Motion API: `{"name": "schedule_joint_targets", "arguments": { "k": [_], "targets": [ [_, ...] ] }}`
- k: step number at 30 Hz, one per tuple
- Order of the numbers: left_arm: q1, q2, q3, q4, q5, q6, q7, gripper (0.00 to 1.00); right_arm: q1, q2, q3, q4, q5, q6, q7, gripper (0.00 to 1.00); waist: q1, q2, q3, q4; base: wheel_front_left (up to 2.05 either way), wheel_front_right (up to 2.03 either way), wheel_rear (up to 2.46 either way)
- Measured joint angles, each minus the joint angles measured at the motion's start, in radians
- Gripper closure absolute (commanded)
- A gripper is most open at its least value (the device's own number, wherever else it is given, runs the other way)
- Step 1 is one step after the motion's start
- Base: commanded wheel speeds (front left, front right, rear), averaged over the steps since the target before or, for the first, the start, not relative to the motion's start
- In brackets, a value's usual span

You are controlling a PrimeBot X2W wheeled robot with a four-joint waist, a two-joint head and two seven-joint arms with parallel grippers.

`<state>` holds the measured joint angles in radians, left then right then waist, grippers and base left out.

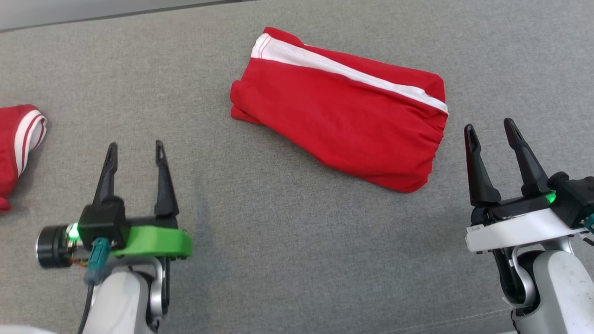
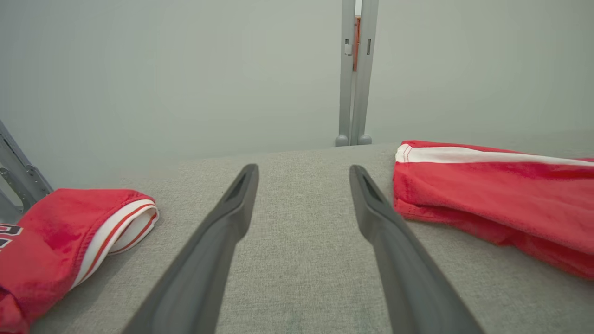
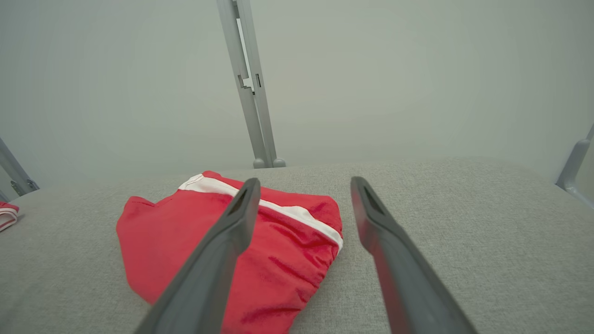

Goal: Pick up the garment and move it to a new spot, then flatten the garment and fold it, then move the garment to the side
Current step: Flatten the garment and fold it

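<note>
The folded red garment point(image 1: 343, 111) lies on the grey worktop point(image 1: 278, 232) at one o'clock; the left gripper point(image 1: 136, 144) and right gripper point(image 1: 488, 123) have their jaws wide apart, empty.

Grey woven surface point(image 1: 287, 260) spreads flat beneath the left gripper point(image 1: 135, 149) and the right gripper point(image 1: 491, 126), softly and evenly lit. Ahead of the left gripper, at the far edge, a grey upright post point(image 2: 355, 69) rises against a plain pale wall point(image 2: 185, 69). A slanted grey strut point(image 2: 18, 176) stands off to that gripper's left, and a curved grey bracket point(image 3: 575, 162) sits off to the right gripper's right.
</note>
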<state>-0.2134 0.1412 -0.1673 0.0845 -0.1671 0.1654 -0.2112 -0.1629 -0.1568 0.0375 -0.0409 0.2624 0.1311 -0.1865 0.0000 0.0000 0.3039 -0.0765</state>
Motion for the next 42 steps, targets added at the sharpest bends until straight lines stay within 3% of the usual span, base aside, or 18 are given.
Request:
{"name": "schedule_joint_targets", "arguments": {
  "k": [6,14,19,23,24,26,32,42],
  "targets": [
    [-0.204,0.005,-0.086,0.037,0.007,-0.095,0.12,0.0,-0.015,-0.002,0.007,-0.016,0.002,0.0,0.002,0.0,0.0,0.0,0.04,0.0,0.0,0.0,0.0],
    [-0.478,-0.025,-0.179,0.308,-0.014,-0.224,0.337,0.0,-0.062,0.002,0.041,0.0,0.018,0.0,-0.011,0.0,0.0,0.0,0.102,-0.04,0.0,0.0,0.0],
    [-0.564,-0.028,-0.183,0.501,-0.026,-0.236,0.391,0.0,-0.077,0.01,0.046,0.027,0.027,0.0,-0.028,0.0,0.0,0.0,0.127,-0.077,0.0,0.0,0.0],
    [-0.595,-0.032,-0.186,0.605,-0.026,-0.219,0.44,0.0,-0.078,0.012,0.046,0.046,0.033,0.0,-0.037,0.0,0.0,0.0,0.139,-0.102,0.0,0.0,0.0],
    [-0.603,-0.035,-0.185,0.622,-0.032,-0.217,0.456,0.05,-0.078,0.012,0.044,0.049,0.033,0.0,-0.04,0.0,0.0,0.0,0.14,-0.105,0.0,0.0,0.0],
    [-0.609,-0.044,-0.186,0.642,-0.044,-0.211,0.473,1.0,-0.077,0.015,0.043,0.056,0.034,0.0,-0.041,0.0,0.0,0.0,0.139,-0.107,0.0,0.0,0.0],
    [-0.599,-0.065,-0.215,0.642,-0.059,-0.219,0.485,1.0,-0.077,0.016,0.038,0.059,0.034,0.0,-0.045,0.0,0.0,0.0,0.128,-0.092,0.0,0.0,0.0],
    [-0.369,-0.052,-0.177,0.468,-0.095,-0.14,0.365,1.0,-0.041,0.012,0.03,0.052,0.029,0.0,-0.032,0.0,0.0,0.0,0.076,-0.052,0.0,0.0,0.0]
  ]
}}
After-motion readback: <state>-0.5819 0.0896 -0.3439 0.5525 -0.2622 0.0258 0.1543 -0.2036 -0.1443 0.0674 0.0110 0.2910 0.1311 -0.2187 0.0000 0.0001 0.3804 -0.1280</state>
